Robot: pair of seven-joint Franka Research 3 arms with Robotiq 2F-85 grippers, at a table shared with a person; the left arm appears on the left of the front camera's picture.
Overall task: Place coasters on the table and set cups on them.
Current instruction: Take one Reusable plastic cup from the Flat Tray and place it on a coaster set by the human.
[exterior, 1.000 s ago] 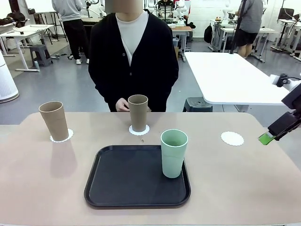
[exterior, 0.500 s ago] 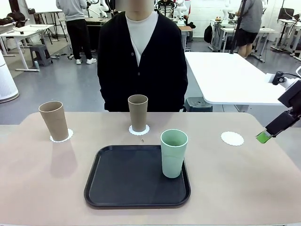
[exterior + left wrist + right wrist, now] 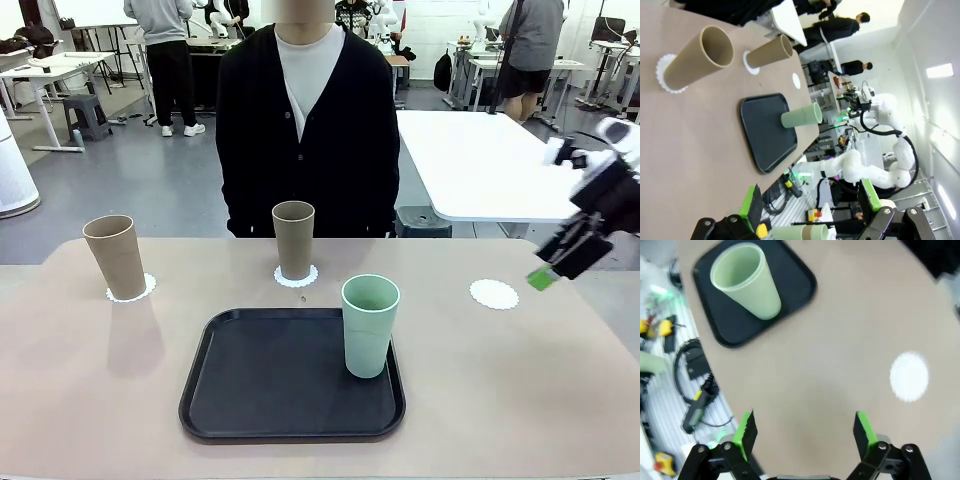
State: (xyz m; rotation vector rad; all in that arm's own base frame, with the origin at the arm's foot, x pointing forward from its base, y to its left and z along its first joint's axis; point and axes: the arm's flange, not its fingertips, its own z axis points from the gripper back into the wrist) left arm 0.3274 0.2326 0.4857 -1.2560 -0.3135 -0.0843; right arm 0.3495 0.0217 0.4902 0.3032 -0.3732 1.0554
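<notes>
A black rounded-square tray (image 3: 196,400) lies on the beige table (image 3: 80,400), close to the robot's edge. The mint-green tumbler (image 3: 370,325) stands upright inside the tray, on its right side, with no coaster under it. Just past the tray's far rim, the middle tan tumbler (image 3: 293,240) stands upright on a lacy white doily (image 3: 296,284). Off the tray's far-left corner and well apart from it, the left tan tumbler (image 3: 115,257) stands on a second doily (image 3: 150,284). A third doily (image 3: 494,294) lies bare off the tray's far-right corner. All three tumblers have plain matte walls.

The right gripper (image 3: 543,278) hangs in the air to the right of the tray, beyond the bare doily, and is blurred in the front view. Its wrist view shows the jaws spread wide with the green pads (image 3: 746,430) facing each other and nothing between them. Bare table lies below, and the tray and mint-green tumbler are farther off.

The left gripper (image 3: 810,200) is also spread wide and holds nothing, with the tray well ahead of it.

A person in a black cardigan (image 3: 305,130) stands beyond the tray, behind the middle tan tumbler.
</notes>
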